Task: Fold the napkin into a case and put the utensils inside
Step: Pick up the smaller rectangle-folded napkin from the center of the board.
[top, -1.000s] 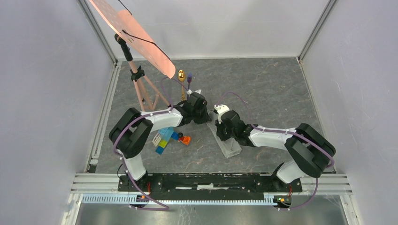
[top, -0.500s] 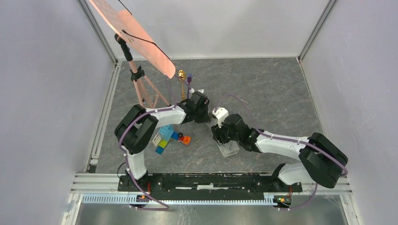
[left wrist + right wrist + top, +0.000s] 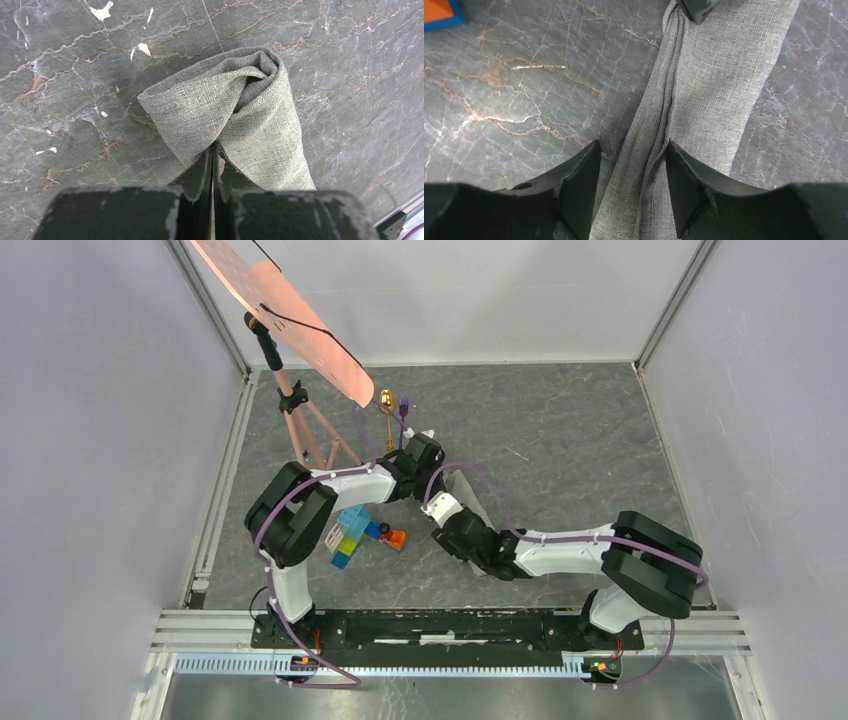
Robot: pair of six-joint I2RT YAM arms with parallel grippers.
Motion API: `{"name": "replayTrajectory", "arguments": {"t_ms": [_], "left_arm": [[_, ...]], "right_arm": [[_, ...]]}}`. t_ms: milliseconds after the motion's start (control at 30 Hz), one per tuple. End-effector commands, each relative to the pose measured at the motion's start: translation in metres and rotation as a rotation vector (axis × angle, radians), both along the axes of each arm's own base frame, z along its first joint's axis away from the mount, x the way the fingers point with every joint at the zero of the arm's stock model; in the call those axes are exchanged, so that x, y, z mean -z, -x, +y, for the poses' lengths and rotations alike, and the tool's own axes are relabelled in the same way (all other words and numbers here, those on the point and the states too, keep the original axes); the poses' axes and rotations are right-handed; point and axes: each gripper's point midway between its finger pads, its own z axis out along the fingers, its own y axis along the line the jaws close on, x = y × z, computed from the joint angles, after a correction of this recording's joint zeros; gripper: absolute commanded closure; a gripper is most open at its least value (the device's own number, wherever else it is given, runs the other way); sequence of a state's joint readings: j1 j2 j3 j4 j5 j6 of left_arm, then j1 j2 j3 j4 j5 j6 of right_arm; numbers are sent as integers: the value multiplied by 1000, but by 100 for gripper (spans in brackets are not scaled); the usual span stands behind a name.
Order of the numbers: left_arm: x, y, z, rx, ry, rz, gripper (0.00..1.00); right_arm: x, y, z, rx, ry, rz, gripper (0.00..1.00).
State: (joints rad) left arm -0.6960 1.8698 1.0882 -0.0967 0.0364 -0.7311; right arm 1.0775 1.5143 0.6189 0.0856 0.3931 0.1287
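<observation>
The top view alone gives the layout. The gold spoon (image 3: 387, 405) and purple fork (image 3: 403, 410) lie side by side at the far part of the table (image 3: 580, 430). They are just beside a tripod (image 3: 300, 420) carrying a salmon-coloured board (image 3: 290, 310), and apart from the napkin (image 3: 468, 492). Coloured toy blocks (image 3: 352, 532) sit near the left arm. In this view the 2 wrists cover most of the napkin. Only a narrow grey-green piece shows between them, and neither set of jaws can be read.

The left wrist view settles 1 of them. The left gripper (image 3: 212, 167) is clenched, its 2 fingers pressed together on the cloth's near edge. From there the cloth rises into a loose cone-shaped fold with a curled far end. The weave is coarse and matte.

The right wrist view settles the other. The right gripper (image 3: 631, 190) is released. Its 2 dark wedge-shaped fingers stand apart, astride a bunched ridge along the strip's left edge. Whether they touch the cloth cannot be told. The strip's right side lies flat, and its far end is cut off by the frame. An orange block corner (image 3: 439, 12) shows at the upper left. The tabletop is grey, stone-patterned and pale-veined.
</observation>
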Motion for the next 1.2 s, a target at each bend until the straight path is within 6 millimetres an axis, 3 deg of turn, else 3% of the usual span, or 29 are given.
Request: {"name": "replayTrajectory", "arguments": {"t_ms": [0, 133, 200, 300, 400, 500, 667, 900, 1167], "left_arm": [[23, -2, 18, -2, -93, 16, 98], [18, -3, 19, 4, -92, 3, 97], [10, -4, 19, 13, -89, -13, 94], [-15, -2, 12, 46, -36, -40, 81], [-48, 1, 8, 73, 14, -83, 66], [-68, 7, 16, 73, 18, -113, 59], [-79, 20, 31, 48, 34, -135, 53], [-61, -3, 30, 4, 35, -118, 86], [-41, -38, 31, -52, -20, -130, 97]], "right_arm": [[-4, -15, -12, 120, 119, -110, 47], [2, -20, -28, 207, 221, -155, 60], [1, -21, -29, 219, 218, -163, 75], [-6, -21, -26, 220, 166, -171, 99], [-12, -19, -21, 205, 101, -134, 100], [-18, -18, -12, 193, -10, -98, 100], [-21, -15, -6, 151, -125, -35, 100], [-13, -11, -4, 116, -168, 19, 100], [-9, -14, -8, 117, -170, 30, 100]]}}
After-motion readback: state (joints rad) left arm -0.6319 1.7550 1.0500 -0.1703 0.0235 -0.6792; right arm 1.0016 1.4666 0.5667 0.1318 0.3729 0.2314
